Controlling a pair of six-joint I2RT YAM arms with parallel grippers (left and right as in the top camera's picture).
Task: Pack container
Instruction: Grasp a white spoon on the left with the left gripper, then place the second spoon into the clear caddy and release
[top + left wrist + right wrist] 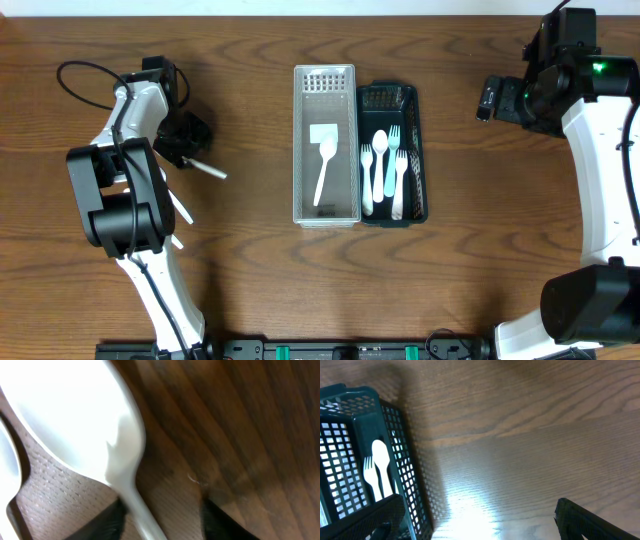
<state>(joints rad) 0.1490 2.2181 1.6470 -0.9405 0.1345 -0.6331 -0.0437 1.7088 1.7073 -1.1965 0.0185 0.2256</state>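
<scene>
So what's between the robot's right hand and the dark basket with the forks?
Nothing: only bare wooden table lies between the right gripper and the dark basket. The overhead view shows that best.

The dark brown table [260,290] has a smooth wood-grain surface with a semi-gloss finish, which returns a bright glare patch in the right wrist view. The clear rectangular basket [297,150] is translucent perforated plastic, and the dark green rectangular basket [410,475] is moulded plastic lattice with a slight sheen. The white spoon, the white fork [401,190] and the light blue utensil [390,175] inside them look like smooth matt plastic. The large white spoon [75,420] in the left wrist view is smooth, glossy plastic, and the white arm shells [600,170] look like smooth, lightly glossy plastic.
</scene>
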